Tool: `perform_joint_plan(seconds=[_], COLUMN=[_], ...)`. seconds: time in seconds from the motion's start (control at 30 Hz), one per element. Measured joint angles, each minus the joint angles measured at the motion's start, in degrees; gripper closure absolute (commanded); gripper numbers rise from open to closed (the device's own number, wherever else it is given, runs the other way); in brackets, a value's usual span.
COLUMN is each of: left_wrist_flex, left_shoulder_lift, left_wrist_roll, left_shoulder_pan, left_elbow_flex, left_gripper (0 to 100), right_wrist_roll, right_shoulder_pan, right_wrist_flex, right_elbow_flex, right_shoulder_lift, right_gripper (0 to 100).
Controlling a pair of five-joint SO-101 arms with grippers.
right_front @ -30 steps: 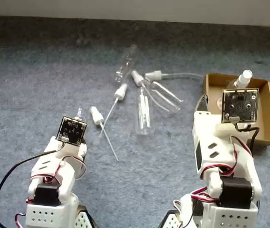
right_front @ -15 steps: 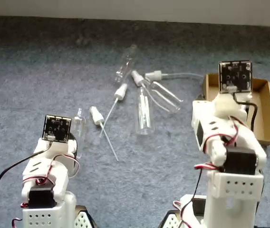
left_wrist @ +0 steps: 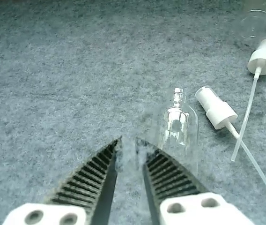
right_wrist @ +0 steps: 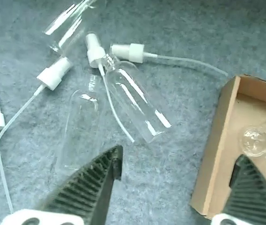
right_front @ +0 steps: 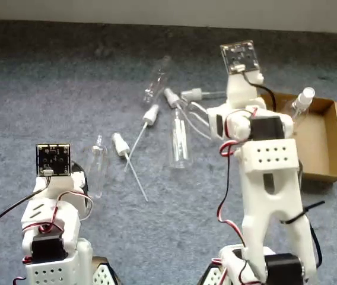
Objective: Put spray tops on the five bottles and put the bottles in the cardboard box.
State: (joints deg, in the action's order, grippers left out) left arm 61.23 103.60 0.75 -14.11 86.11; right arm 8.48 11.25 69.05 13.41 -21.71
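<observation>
A capped bottle (right_front: 301, 102) with a white top leans in the far corner of the cardboard box (right_front: 321, 142). Four more bottles lie on the grey carpet (right_front: 38, 89).

The small bottle (left_wrist: 180, 125) lies just beside the left gripper (left_wrist: 127, 143), with its open neck pointing away. The middle bottle (right_front: 180, 141) lies between the two arms, and the far bottle (right_front: 156, 78) lies past it. The last bottle (right_wrist: 135, 101) lies near the box. In the high view the right arm (right_front: 263, 154) covers most of it, but the right wrist view shows it whole.

A long-tube top (right_front: 150, 114) and a near top (right_front: 120, 144) lie loose by the middle bottle. The tube of a box-side top (right_front: 192, 94) runs toward the box. A neck top (right_wrist: 94, 47) sits right at the last bottle's neck. I cannot tell if it is on the bottle.

The left gripper's jaws are almost together, with a thin strip of carpet between them, and they hold nothing. The right gripper (right_wrist: 177, 159) has its jaws spread wide and holds nothing. One jaw is over the carpet and one is over the box.
</observation>
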Motion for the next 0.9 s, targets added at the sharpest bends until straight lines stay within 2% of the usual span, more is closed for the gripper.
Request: perform_joint_plan(seconds=[0.07, 0.27, 0.47, 0.67, 0.9], left_wrist_flex=[0.00, 0.00, 0.00, 0.00, 0.00], left_shoulder_lift=[0.00, 0.00, 0.00, 0.00, 0.00], left_wrist_roll=[0.00, 0.00, 0.00, 0.00, 0.00], left_shoulder_pan=[0.00, 0.00, 0.00, 0.00, 0.00], left_elbow_flex=[0.00, 0.00, 0.00, 0.00, 0.00], left_gripper=[100, 100, 100, 100, 100], right_wrist_roll=[-0.97, -11.69, -14.07, -22.95, -23.91], right_shoulder_pan=[2.11, 5.98, 12.48, 14.51, 14.51], right_wrist_flex=[3.08, 13.01, 22.68, 24.70, 24.79], right_elbow_flex=[-4.66, -22.95, -41.23, -55.12, -61.54], right_shoulder_lift=[5.27, 22.68, 39.21, 53.80, 63.82], right_gripper=[65.9, 65.9, 65.8, 65.8, 65.9])
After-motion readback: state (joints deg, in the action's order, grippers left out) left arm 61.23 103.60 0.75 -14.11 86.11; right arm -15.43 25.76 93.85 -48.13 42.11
